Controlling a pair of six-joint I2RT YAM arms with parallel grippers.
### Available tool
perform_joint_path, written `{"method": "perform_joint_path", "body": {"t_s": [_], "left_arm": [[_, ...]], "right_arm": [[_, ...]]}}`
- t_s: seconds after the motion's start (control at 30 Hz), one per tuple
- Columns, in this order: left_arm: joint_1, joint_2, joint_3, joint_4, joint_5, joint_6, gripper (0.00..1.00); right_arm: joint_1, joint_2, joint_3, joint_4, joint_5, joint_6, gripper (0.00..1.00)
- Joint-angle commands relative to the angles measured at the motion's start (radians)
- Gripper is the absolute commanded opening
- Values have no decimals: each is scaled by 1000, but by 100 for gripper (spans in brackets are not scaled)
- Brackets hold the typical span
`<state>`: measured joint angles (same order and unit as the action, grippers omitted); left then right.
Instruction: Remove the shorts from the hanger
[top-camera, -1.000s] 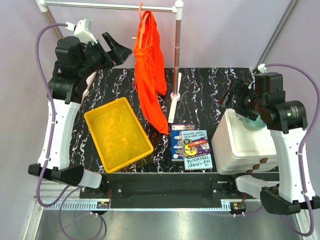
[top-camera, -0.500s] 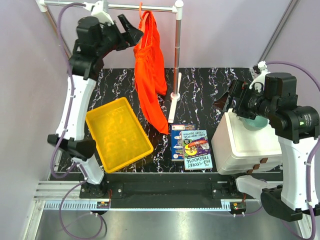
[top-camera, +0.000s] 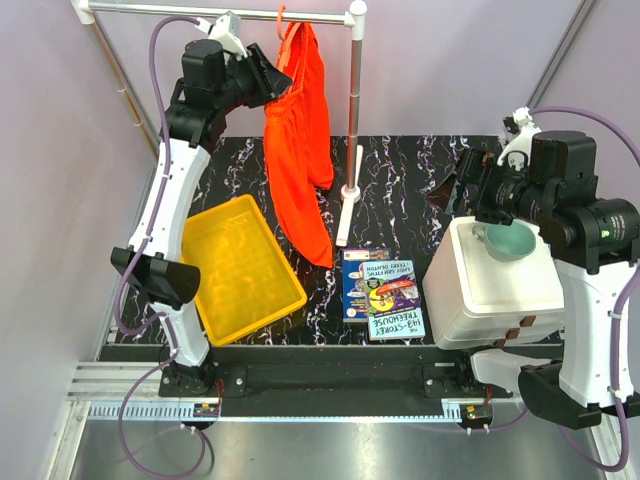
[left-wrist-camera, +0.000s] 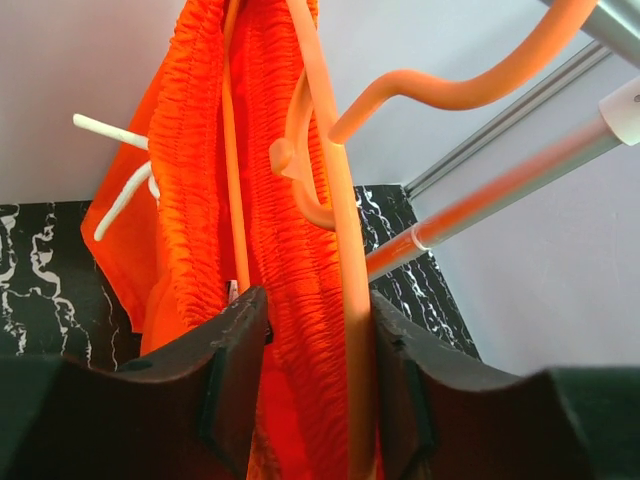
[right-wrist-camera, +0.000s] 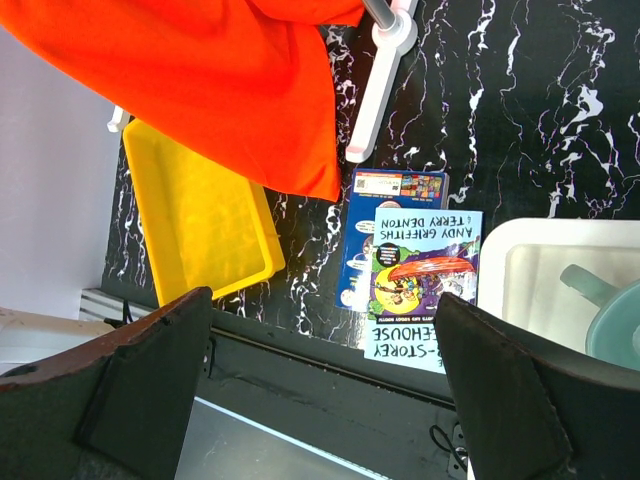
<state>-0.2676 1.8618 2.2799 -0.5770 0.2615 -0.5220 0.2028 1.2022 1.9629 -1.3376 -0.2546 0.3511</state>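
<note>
The left gripper (left-wrist-camera: 315, 330) has swung up to the shorts (top-camera: 300, 150), its fingers spread astride the waistband and hanger (left-wrist-camera: 340, 230), not yet pinching, while the right gripper (right-wrist-camera: 325, 335) hangs open.

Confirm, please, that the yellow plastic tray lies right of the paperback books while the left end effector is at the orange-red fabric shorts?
No: the top external view shows the yellow plastic tray left of the paperback books; the rest holds.
</note>
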Motion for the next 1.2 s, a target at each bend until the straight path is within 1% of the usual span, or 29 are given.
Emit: {"method": "perform_joint_path", "body": {"t_s": [0.0, 0.03, 0.1, 0.13, 0.17, 0.33, 0.37, 0.43, 0.6, 0.73, 0.93, 1.0, 1.17], "left_arm": [[-2, -46, -5, 55, 39, -16, 40], [-2, -43, 6, 57, 39, -16, 33], [-2, -36, 33, 57, 41, -16, 31], [-2, -33, 42, 57, 41, -18, 28], [-4, -32, 50, 57, 38, -19, 23], [-2, -49, 67, 55, 25, -30, 12], [-1, -61, 67, 55, 18, -36, 4], [1, -72, 72, 54, 12, -48, 0], [13, -107, 92, 51, 25, -105, 0], [21, -105, 127, 55, 94, -162, 0], [31, -136, 125, 72, 142, -211, 0], [45, -153, 89, 75, 153, -239, 0], [65, -226, 0, 71, 191, -243, 0]], "right_arm": [[4, 13, 34, -20, -14, -23, 100], [4, 16, 33, -21, -12, -24, 100], [3, 17, 28, -18, -15, -23, 100], [4, 22, 28, -20, -17, -21, 100], [4, 23, 27, -20, -18, -21, 100], [3, 30, 21, -15, -31, -18, 100], [4, 31, 16, -15, -34, -18, 100], [4, 34, 11, -11, -49, -14, 100], [6, 40, 8, -2, -80, -8, 100], [4, 46, 7, 3, -101, 3, 100], [4, 46, 1, 9, -129, 15, 100], [4, 48, -2, 12, -141, 17, 100], [6, 56, -22, 21, -161, 31, 99]]}}
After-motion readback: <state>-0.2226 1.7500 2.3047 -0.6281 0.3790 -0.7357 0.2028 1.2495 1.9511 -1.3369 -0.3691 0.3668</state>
